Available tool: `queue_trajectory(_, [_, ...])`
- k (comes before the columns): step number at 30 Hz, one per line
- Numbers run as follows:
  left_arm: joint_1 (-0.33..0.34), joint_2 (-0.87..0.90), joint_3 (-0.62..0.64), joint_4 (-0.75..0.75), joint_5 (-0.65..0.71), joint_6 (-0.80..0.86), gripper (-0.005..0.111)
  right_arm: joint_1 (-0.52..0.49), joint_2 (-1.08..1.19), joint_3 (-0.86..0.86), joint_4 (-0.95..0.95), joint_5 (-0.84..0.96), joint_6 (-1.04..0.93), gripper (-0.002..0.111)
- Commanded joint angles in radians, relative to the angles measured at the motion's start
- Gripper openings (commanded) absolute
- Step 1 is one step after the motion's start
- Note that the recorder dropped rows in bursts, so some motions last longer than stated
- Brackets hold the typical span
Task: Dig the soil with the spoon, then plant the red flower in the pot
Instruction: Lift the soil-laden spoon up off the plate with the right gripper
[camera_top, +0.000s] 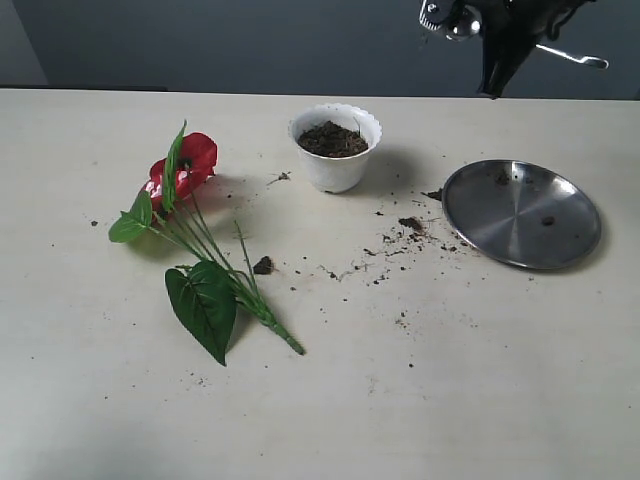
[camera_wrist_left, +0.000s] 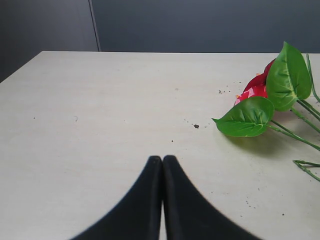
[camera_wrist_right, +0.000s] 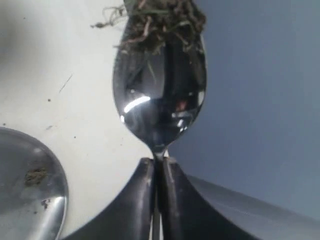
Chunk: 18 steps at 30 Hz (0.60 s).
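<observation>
Half done at most, I think: the right claw (camera_wrist_right: 159, 162) pinches the small shiny silver metal spoon (camera_wrist_right: 160, 100), held high with dark crumbly soil (camera_wrist_right: 162, 22) on it, the left claw (camera_wrist_left: 162, 159) is closed and empty, and the artificial red flower (camera_top: 190, 165) lies unplanted on the pale surface (camera_top: 450, 400), left of the small white scalloped pot (camera_top: 335, 175).

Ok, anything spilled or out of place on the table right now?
Yes: soil crumbs are scattered on the table between the pot and the plate, plus one clump beside the flower. The flower lies flat, unplanted. A few crumbs sit on the plate too.
</observation>
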<state>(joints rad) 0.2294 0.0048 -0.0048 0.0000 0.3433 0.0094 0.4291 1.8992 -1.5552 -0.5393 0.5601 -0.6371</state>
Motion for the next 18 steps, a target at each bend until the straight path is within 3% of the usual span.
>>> queue_trajectory(1, [-0.003,-0.005,0.005,0.0,-0.011,-0.002,0.0,0.032,-0.011,0.005,-0.047,-0.018,-0.073,-0.001])
queue_trajectory(18, [-0.003,-0.005,0.005,0.0,-0.011,-0.002,0.0,0.084,-0.013,0.005,-0.398,-0.019,-0.208,-0.001])
